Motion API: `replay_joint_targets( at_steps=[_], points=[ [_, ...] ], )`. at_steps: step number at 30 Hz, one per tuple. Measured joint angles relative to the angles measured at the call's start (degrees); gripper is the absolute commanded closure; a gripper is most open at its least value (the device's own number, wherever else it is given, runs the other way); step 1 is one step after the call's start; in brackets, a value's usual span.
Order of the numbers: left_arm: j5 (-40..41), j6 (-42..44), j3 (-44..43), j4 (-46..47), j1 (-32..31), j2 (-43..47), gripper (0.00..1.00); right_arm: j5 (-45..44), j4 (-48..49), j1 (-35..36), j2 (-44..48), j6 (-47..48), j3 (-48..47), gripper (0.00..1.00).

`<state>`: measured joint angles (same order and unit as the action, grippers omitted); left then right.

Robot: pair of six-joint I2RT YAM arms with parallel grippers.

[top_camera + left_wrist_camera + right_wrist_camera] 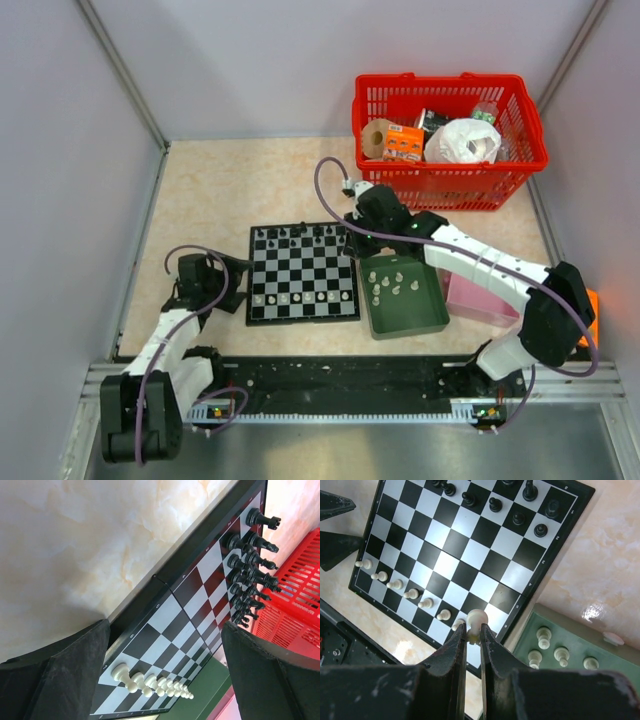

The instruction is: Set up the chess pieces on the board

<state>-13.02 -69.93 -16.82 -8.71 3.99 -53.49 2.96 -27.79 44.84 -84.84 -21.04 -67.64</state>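
Observation:
The board [300, 270] lies flat in the middle of the table. Black chess pieces [300, 235] stand along its far rows and a line of white pawns [300, 297] along its near side. My right gripper [473, 630] is shut on a white pawn [478, 618] and holds it above the board's right edge. More white pieces [392, 283] stand in the green tray [425, 310]. My left gripper [166, 627] hangs open and holds nothing at the board's left edge [150, 587], low over the table. It faces the white pawns [150, 682] and black pieces [252, 565].
A red basket [450, 195] with packets stands at the back right. A pink box [480, 300] lies right of the green tray, under the right arm. Walls close in the left and right sides.

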Motion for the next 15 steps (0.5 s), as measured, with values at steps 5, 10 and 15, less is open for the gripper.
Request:
replay_joint_targets(
  at_steps=[5,10,15],
  points=[
    [-0.04,-1.33,0.55,1.11,-1.81,0.0,0.01,0.22,0.37,0.17,-0.81,0.0,-0.02,0.9],
    [-0.04,-2.49,1.31,2.32,-2.8,0.44,0.01,0.28,0.31,1.16,-1.6,-0.07,-0.68,0.9],
    [0.37,-2.49,1.53,1.97,-2.99,1.29,0.01,0.13,0.42,3.21,-3.06,-0.13,-2.64,0.91]
  ],
)
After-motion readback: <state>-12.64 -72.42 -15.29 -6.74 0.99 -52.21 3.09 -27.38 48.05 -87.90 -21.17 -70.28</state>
